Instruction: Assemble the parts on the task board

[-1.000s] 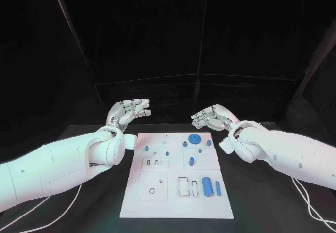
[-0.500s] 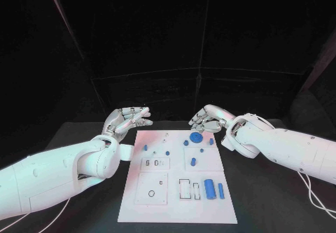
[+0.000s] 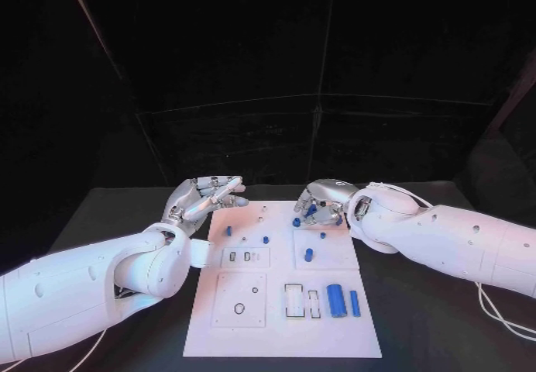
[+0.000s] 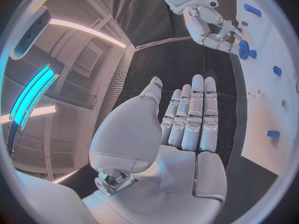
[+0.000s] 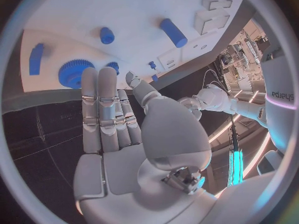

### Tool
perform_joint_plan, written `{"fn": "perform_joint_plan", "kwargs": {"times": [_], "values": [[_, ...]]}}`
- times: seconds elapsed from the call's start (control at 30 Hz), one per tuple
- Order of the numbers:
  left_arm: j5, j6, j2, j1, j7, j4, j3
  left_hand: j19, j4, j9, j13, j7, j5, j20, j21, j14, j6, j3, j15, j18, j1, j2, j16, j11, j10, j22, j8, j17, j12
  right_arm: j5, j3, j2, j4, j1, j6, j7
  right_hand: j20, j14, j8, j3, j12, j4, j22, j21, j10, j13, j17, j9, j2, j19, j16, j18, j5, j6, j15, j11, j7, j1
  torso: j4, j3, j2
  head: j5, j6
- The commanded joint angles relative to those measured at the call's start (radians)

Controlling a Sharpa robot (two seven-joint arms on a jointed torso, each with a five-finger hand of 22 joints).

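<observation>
The white task board (image 3: 280, 310) lies in the middle of the black table. My right hand (image 3: 321, 203) hangs over its far right corner, fingers stretched out with their tips at the large blue gear (image 5: 76, 73), which the hand mostly hides from the head camera. The left wrist camera catches those fingertips (image 4: 231, 44) against the gear (image 4: 244, 49). My left hand (image 3: 207, 194) hovers beside the board's far left corner, palm open, fingers straight and holding nothing (image 4: 187, 129). A blue cylinder (image 3: 334, 295) and a blue bar (image 3: 354, 303) lie at the near right.
Small blue pegs (image 3: 229, 230) (image 3: 265, 239) (image 3: 306, 255) sit on the board's far half. White recessed blocks (image 3: 244, 257) and slots (image 3: 293, 301) occupy its middle and near part. Bare black table (image 3: 447, 325) flanks the board. Cables (image 3: 492, 310) trail at the right.
My right hand has dropped and moved left onto the gear at the board's far right. My left hand has closed slightly. The head camera has shifted slightly.
</observation>
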Motion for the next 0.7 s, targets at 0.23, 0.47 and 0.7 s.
{"fn": "perform_joint_plan", "kwargs": {"times": [0.23,0.47,0.7], "values": [[-0.014,0.023,-0.004,0.003,0.004,0.018,0.001,-0.005,-0.007,-0.001,-0.001,0.004,0.006,0.003,-0.005,-0.008,0.004,-0.002,0.003,0.005,0.009,0.005,-0.007,0.006,0.003,-0.002,-0.005,0.002,-0.008,-0.121,0.001,0.012,-0.003,0.004,0.037,-0.057,0.005,0.030,0.001,0.017,0.007,0.013,0.222,0.183,-0.011,0.006,0.230,0.002,-0.005,0.052,0.235,-0.018,-0.005,-0.013,0.006,0.003,-0.001,-0.002,0.0002,0.0010,0.020,0.001,-0.001],[-0.015,0.025,-0.006,0.003,0.001,0.018,0.001,-0.005,-0.007,-0.001,-0.001,0.005,0.006,0.003,-0.005,-0.009,0.004,-0.002,0.003,0.005,0.009,0.005,-0.008,0.006,0.003,-0.002,-0.005,0.002,-0.009,-0.128,0.002,0.019,-0.006,0.004,0.023,-0.060,0.006,0.029,0.001,0.032,0.009,0.018,0.293,0.239,-0.003,0.007,0.294,0.002,-0.002,0.069,0.302,-0.027,-0.005,-0.015,0.007,0.002,-0.001,-0.001,0.0011,0.0009,0.018,0.002,-0.004],[-0.015,0.028,-0.005,0.003,-0.002,0.018,0.001,-0.006,-0.008,-0.001,-0.001,0.005,0.006,0.004,-0.006,-0.009,0.004,-0.002,0.003,0.005,0.009,0.005,-0.009,0.006,0.003,-0.003,-0.006,0.002,-0.009,-0.130,0.002,0.034,-0.023,0.005,0.028,-0.065,0.007,0.038,0.000,0.061,0.012,0.027,0.412,0.323,0.011,0.008,0.398,0.001,0.005,0.110,0.404,-0.045,-0.007,-0.017,0.007,0.000,-0.001,-0.002,0.0005,-0.0002,0.019,0.001,-0.008]]}}
